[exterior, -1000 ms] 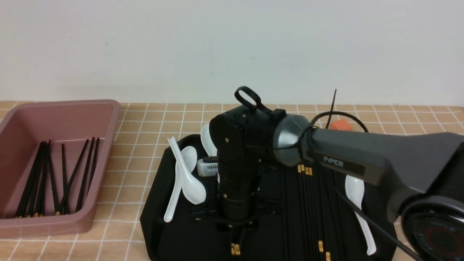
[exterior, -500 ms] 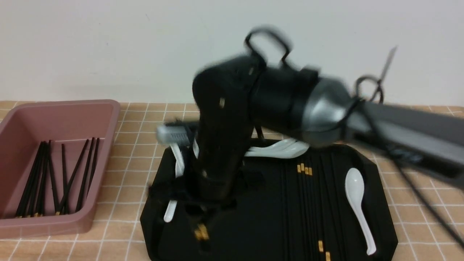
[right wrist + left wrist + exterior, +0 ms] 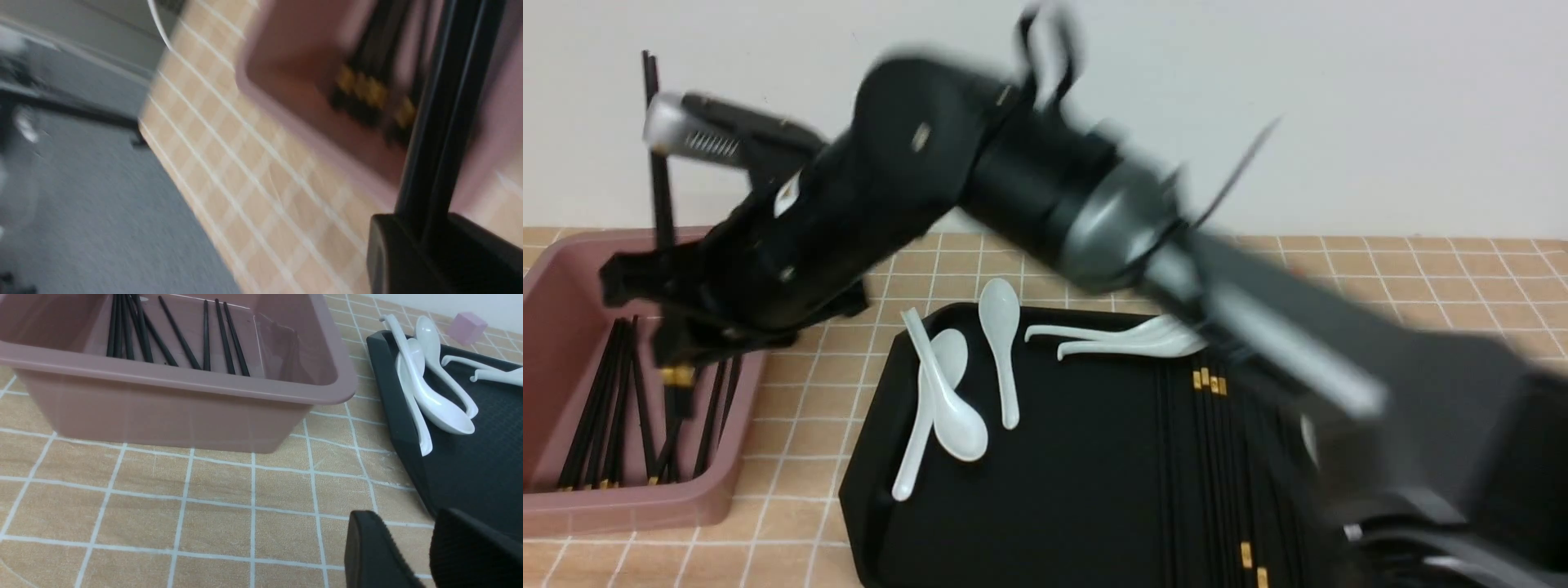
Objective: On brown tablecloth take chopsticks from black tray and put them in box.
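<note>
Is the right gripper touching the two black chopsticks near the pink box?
Touching. The right wrist view shows the right gripper with both black chopsticks pinched between its fingertips.

Blurred right arm (image 3: 1094, 220) reaches leftward, its fingers (image 3: 392, 253) seemingly angled downward, nearly closed.

Over behind the desk (image 3: 907, 269) I can see 1 plain wall (image 3: 1298, 57), pale and faintly bluish grey, with a few small scuffs. It fades to a softer grey low down, just above the desk's far edge. The light on it is soft and fairly even. Past another edge of the desk lies grey floor (image 3: 143, 212), with 1 long dark bar (image 3: 81, 108) and some pale shapes (image 3: 22, 49), too blurred to name.
</note>
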Controlling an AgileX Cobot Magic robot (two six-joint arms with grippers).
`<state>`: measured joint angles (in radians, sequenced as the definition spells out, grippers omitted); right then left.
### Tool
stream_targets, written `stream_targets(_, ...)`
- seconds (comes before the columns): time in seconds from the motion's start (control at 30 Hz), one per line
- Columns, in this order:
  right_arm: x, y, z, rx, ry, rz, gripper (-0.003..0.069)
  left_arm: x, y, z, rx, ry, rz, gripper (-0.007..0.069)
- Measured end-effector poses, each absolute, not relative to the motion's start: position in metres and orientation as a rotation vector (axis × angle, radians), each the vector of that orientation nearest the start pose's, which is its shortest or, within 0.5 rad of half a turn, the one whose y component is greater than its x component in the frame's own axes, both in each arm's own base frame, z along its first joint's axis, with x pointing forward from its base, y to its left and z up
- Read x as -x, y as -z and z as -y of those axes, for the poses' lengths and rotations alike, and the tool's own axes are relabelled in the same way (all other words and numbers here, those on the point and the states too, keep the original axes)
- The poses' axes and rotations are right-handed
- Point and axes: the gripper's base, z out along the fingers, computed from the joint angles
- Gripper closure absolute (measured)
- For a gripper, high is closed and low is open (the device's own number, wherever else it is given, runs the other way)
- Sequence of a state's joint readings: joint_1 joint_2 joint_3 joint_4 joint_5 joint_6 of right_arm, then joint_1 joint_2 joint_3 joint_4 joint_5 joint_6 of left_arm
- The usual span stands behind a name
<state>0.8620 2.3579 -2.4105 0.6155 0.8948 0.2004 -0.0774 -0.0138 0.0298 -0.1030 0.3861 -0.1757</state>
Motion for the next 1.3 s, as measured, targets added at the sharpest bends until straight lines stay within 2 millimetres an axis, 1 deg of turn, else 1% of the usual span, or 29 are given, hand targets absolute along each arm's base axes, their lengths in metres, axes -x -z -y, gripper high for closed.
stream_targets(0.03,-0.328,-0.286,-0.445,0.56,-1.307,-2.346,0.0516,-0.052,-0.169,0.008,0.157,0.275,-1.886,0.0386)
stream_targets(0.1,-0.334,-0.274,-0.453,0.529,-1.35,-2.292,0.0516,-0.052,-0.169,0.008,0.157,0.275,-1.886,0.0386)
stream_targets(0.13,-0.338,-0.262,-0.458,0.516,-1.381,-2.263,0.0516,-0.052,-0.169,0.008,0.157,0.275,-1.886,0.0386)
stream_targets(0.2,-0.345,-0.247,-0.465,0.478,-1.422,-2.211,0.0516,-0.052,-0.169,0.008,0.157,0.275,-1.886,0.0386)
stream_targets(0.3,-0.351,-0.231,-0.471,0.427,-1.476,-2.151,0.0516,-0.052,-0.169,0.008,0.157,0.275,-1.886,0.0386)
stream_targets(0.4,-0.355,-0.22,-0.473,0.386,-1.498,-2.147,0.0513,-0.052,-0.169,0.008,0.157,0.275,-1.886,0.0386)
stream_targets(0.43,-0.355,-0.216,-0.474,0.387,-1.497,-2.151,0.0501,-0.052,-0.169,0.008,0.157,0.275,-1.886,0.0386)
stream_targets(0.53,-0.355,-0.209,-0.474,0.399,-1.494,-2.166,0.0436,-0.052,-0.169,0.008,0.157,0.275,-1.886,0.0386)
stream_targets(0.6,-0.353,-0.207,-0.475,0.425,-1.493,-2.179,0.0356,-0.052,-0.169,0.008,0.157,0.275,-1.886,0.0386)
stream_targets(0.63,-0.352,-0.206,-0.475,0.457,-1.483,-2.191,0.03,-0.052,-0.169,0.008,0.157,0.275,-1.886,0.0386)
stream_targets(0.67,-0.35,-0.206,-0.474,0.493,-1.474,-2.203,0.026,-0.052,-0.169,0.008,0.157,0.275,-1.886,0.0386)
stream_targets(0.73,-0.349,-0.205,-0.474,0.521,-1.465,-2.211,0.0226,-0.052,-0.169,0.008,0.157,0.275,-1.886,0.0386)
stream_targets(0.77,-0.346,-0.203,-0.473,0.583,-1.443,-2.233,0.0183,-0.052,-0.169,0.008,0.157,0.275,-1.886,0.0386)
stream_targets(0.8,-0.344,-0.203,-0.473,0.618,-1.432,-2.245,0.0166,-0.052,-0.169,0.008,0.157,0.275,-1.886,0.0386)
stream_targets(0.87,-0.341,-0.207,-0.47,0.68,-1.417,-2.261,0.0156,-0.052,-0.169,0.008,0.157,0.275,-1.886,0.0386)
stream_targets(0.93,-0.337,-0.218,-0.465,0.765,-1.393,-2.268,0.0168,-0.052,-0.169,0.008,0.157,0.275,-1.886,0.0386)
stream_targets(0.97,-0.335,-0.23,-0.46,0.826,-1.374,-2.268,0.0197,-0.052,-0.169,0.008,0.157,0.275,-1.886,0.0386)
stream_targets(1.0,-0.332,-0.237,-0.457,0.864,-1.368,-2.273,0.0216,-0.052,-0.169,0.008,0.157,0.275,-1.886,0.0386)
stream_targets(1.03,-0.332,-0.251,-0.45,0.895,-1.358,-2.269,0.0252,-0.052,-0.169,0.008,0.157,0.275,-1.886,0.0386)
stream_targets(1.07,-0.33,-0.271,-0.44,0.946,-1.337,-2.279,0.0317,-0.052,-0.169,0.008,0.157,0.275,-1.886,0.0386)
stream_targets(1.1,-0.329,-0.274,-0.438,0.957,-1.331,-2.276,0.0317,-0.052,-0.169,0.008,0.157,0.275,-1.886,0.0386)
stream_targets(1.13,-0.327,-0.309,-0.417,1.013,-1.293,-2.28,0.0419,-0.052,-0.169,0.008,0.157,0.275,-1.886,0.0386)
stream_targets(1.2,-0.325,-0.328,-0.404,1.036,-1.257,-2.279,0.0481,-0.052,-0.169,0.008,0.157,0.275,-1.886,0.0386)
stream_targets(1.23,-0.324,-0.359,-0.383,1.033,-1.194,-2.255,0.0581,-0.052,-0.169,0.008,0.157,0.275,-1.886,0.0386)
stream_targets(1.27,-0.324,-0.377,-0.37,1.009,-1.155,-2.241,0.063,-0.052,-0.169,0.008,0.157,0.275,-1.886,0.0386)
stream_targets(1.3,-0.322,-0.395,-0.357,0.978,-1.118,-2.224,0.0659,-0.052,-0.169,0.008,0.157,0.276,-1.886,0.0386)
